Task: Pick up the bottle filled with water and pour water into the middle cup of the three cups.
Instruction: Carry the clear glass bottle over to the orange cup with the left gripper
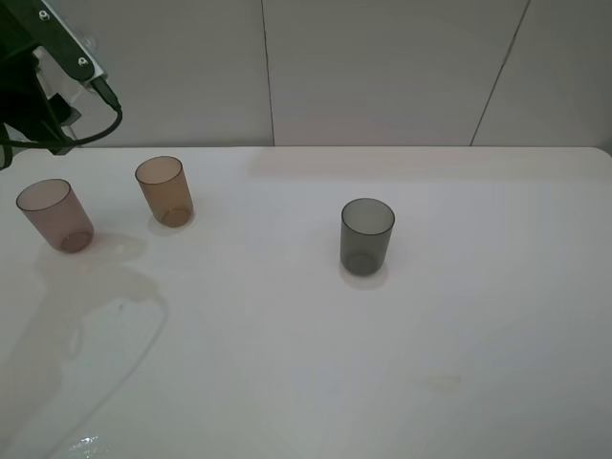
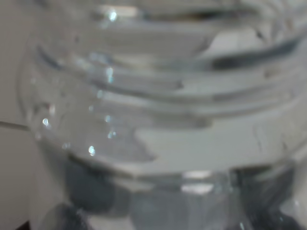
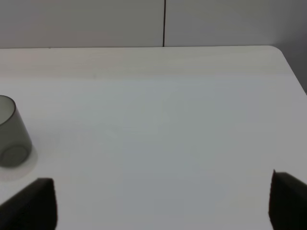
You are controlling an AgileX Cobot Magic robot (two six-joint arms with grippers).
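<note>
Left claw is clamping the bottle right up against its camera, while right claw is hanging apart near grey cup.

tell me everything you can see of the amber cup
The amber cup is a translucent orange-brown tumbler, plastic by its look, slightly tapered, no handle. It stands upright, mouth up, seemingly empty, toward the back left of the white table, with the pinkish-brown cup to its left and the dark grey cup farther off to its right. Only the table touches it.
</note>
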